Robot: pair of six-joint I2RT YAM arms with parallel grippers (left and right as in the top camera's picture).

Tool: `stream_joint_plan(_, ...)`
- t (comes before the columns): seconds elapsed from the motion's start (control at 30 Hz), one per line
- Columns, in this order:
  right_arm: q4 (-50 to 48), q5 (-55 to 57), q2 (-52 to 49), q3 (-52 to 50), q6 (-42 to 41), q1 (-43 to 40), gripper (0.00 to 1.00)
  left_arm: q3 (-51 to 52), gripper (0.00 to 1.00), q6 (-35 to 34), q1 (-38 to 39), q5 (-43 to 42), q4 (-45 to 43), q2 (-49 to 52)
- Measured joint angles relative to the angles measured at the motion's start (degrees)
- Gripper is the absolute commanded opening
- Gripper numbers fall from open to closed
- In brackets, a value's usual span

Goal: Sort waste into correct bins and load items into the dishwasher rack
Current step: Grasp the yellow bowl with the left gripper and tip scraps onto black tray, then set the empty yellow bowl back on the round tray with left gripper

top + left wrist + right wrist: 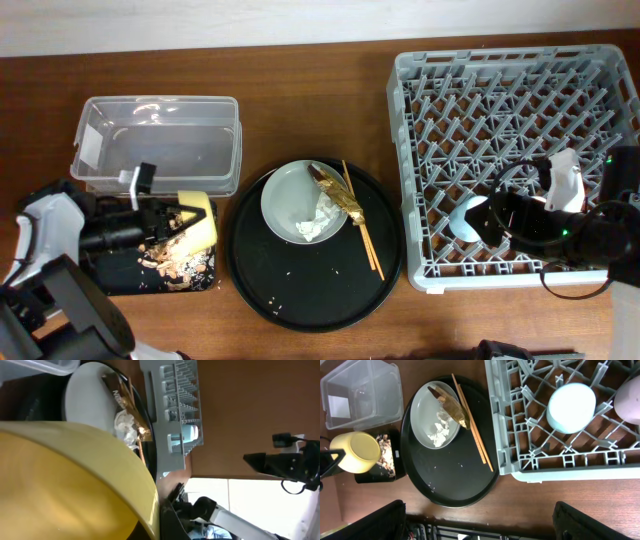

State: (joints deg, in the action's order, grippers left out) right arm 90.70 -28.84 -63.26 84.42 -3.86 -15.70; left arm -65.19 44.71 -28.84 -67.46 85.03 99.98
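- Two arms were at the table. The left gripper (168,218) was clamped on the rim of the small yellow bowl (198,220), holding it tipped on its side over the shallow black tray (115,283).
- Brown and white scraps (170,262) lay scattered in that tray, just below the bowl's mouth.
- The clear plastic tub (155,140) with its white label stood right behind the tray.
- The right gripper (480,527) hung above the near edge of the dishwasher rack (515,90). Its fingers looked spread wide with nothing between them, though only their dark tips showed.
- The blue cup (570,407) sat among the pegs at the rack's near side, with the pink cup (630,397) just beside it.
- The grey plate (285,195) rested on the large round black tray (300,290), carrying the crumpled tissue (318,218) and the gold foil wrapper (338,192).
- The chopsticks (365,235) lay on the round tray along the plate's right side.
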Motion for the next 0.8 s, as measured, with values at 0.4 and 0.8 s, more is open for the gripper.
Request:
stream_joint_plan(0.4,0.0,0.0,0.0,0.0,0.0,0.0,0.94,0.0,0.0,16.7,-4.2,-6.9,10.4,-1.9)
stream_joint_plan(0.8,0.0,0.0,0.0,0.0,0.1,0.0,0.95,0.2,0.0,-28.1,15.8,14.7,-8.1,-17.3)
